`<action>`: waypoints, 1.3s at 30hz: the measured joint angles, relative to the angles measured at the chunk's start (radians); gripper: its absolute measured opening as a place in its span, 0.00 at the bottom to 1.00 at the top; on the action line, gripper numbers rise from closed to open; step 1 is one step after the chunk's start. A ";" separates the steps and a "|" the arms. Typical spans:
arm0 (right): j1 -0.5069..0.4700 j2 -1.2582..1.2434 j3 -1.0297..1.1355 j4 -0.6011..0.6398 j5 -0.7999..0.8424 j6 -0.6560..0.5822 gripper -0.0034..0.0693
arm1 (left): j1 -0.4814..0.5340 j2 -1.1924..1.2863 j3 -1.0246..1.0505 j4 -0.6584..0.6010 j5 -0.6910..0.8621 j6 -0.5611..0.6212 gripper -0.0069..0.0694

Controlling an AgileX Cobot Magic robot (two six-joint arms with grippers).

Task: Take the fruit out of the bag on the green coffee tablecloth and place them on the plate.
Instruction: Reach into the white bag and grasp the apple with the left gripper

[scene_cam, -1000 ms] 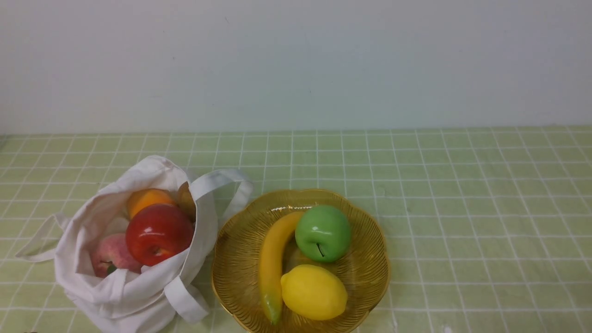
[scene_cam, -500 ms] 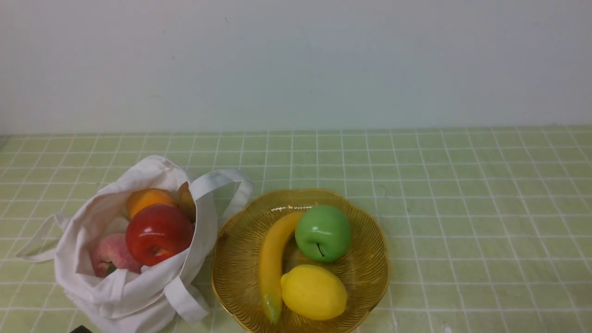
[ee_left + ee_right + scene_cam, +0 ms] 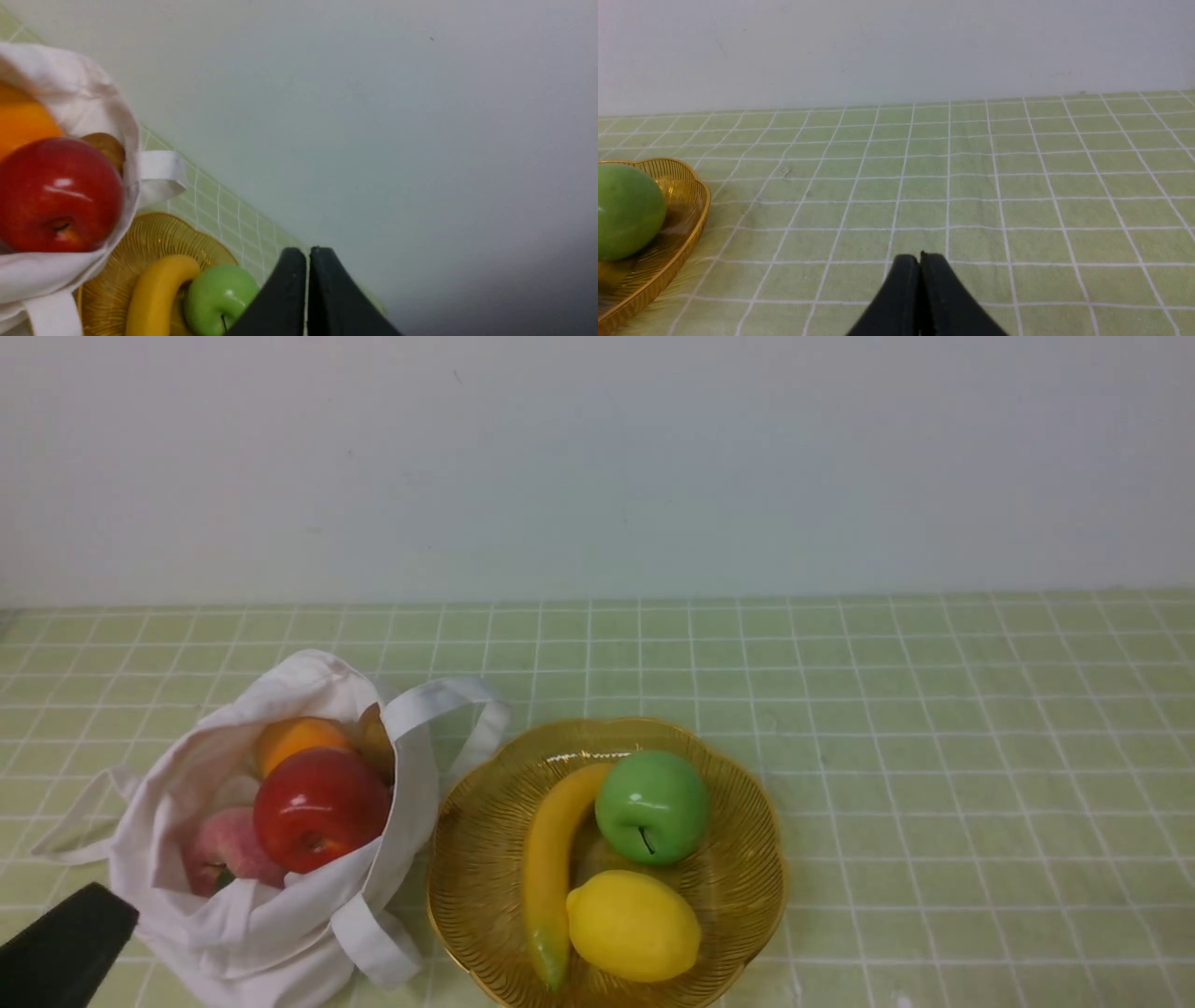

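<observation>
Bag (image 3: 233,933) with apple (image 3: 320,807) just beside plate (image 3: 747,877), left gripper (image 3: 307,254) jaws pressed together, right gripper (image 3: 919,257) jaws likewise, both empty

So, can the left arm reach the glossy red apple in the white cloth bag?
Probably yes: the red apple lies uncovered in the open mouth of the bag, with the left gripper close by. Its jaws are shut and must open first.

The white bag (image 3: 233,933) slumped open near the front-left corner of the green tablecloth (image 3: 934,756), holding a glossy red apple (image 3: 320,809), orange (image 3: 297,737), pink peach (image 3: 224,849) and brownish fruit (image 3: 375,739). The amber scalloped plate (image 3: 747,859) sat just beside it at the front edge.
</observation>
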 joint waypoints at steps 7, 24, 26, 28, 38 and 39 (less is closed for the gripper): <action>0.000 0.000 0.000 0.000 0.000 -0.004 0.03 | 0.000 0.405 -0.252 0.279 0.304 0.086 0.08; 0.000 0.000 0.000 0.000 0.000 -0.008 0.03 | 0.000 1.106 -0.750 0.604 0.581 0.104 0.54; 0.000 0.000 0.000 0.000 0.000 -0.008 0.03 | 0.000 1.184 -0.804 0.605 0.613 0.105 0.66; 0.000 0.000 0.000 0.000 0.000 -0.008 0.03 | -0.009 1.243 -0.851 0.620 0.621 0.110 0.75; 0.000 0.000 0.000 0.000 0.000 -0.008 0.03 | -0.171 1.420 -1.013 0.817 0.650 0.025 0.83; 0.000 0.000 0.000 0.000 0.000 -0.008 0.03 | -0.192 1.447 -1.021 0.880 0.650 -0.023 0.83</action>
